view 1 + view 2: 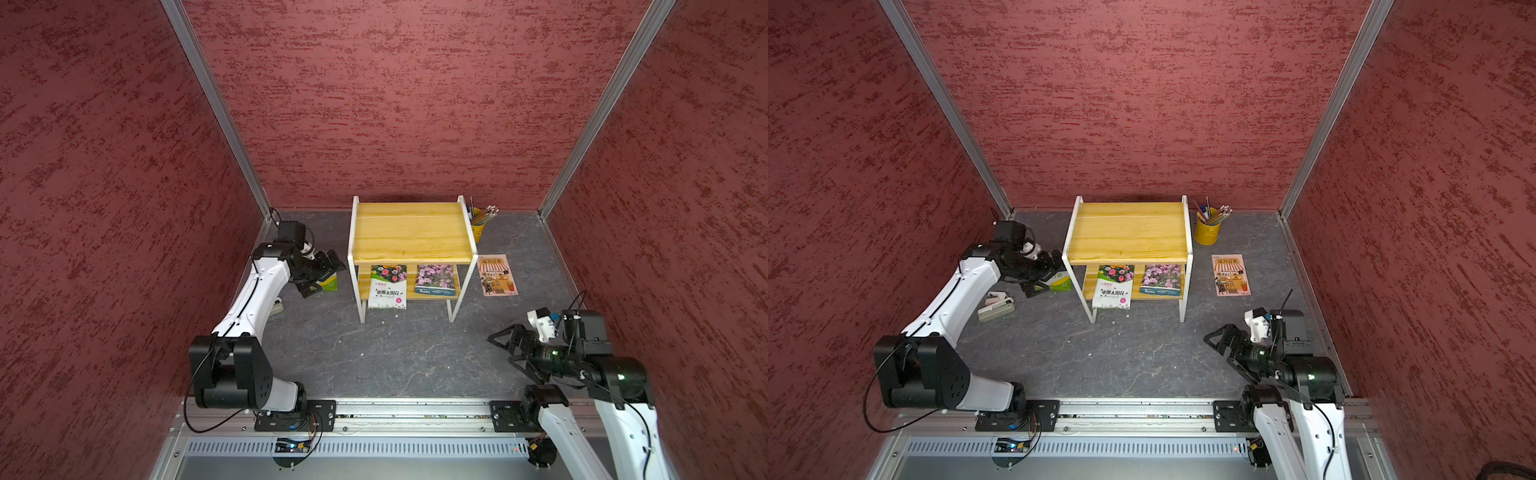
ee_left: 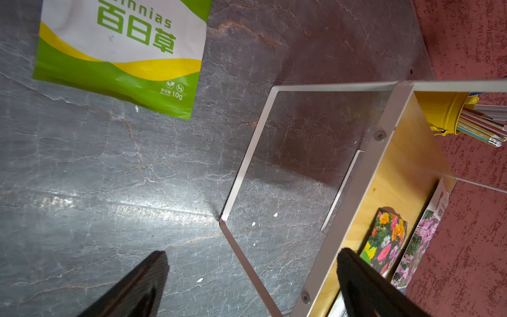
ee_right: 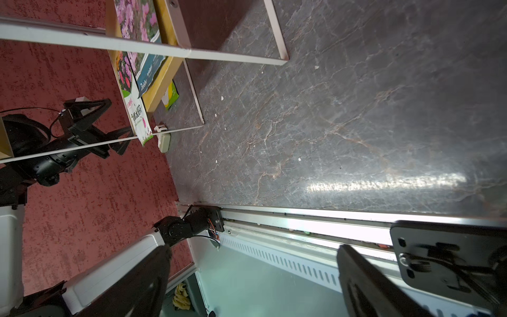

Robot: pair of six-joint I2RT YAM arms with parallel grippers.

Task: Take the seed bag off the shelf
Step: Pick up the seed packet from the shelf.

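Red-walled cell, grey worktop (image 1: 374, 357): left jaws and right jaws stand spread and empty, the flowered seed bag (image 1: 387, 286) overhanging the lower board of the shelf (image 1: 411, 232) just beyond the left jaws, which may snag the white frame (image 1: 352, 232) or drag the neighbouring purple packet (image 1: 436, 280) out.

Zinnia seed bag (image 2: 123, 55): upper part cut off in the left wrist view; in both top views mostly covered by the left claw (image 1: 325, 276).
Stapler (image 1: 277, 306): behind that claw, largely hidden by its arm in a top view.
Pencil cup (image 1: 476, 233): half hidden behind the shelf (image 1: 411, 232), across it from the left claw.
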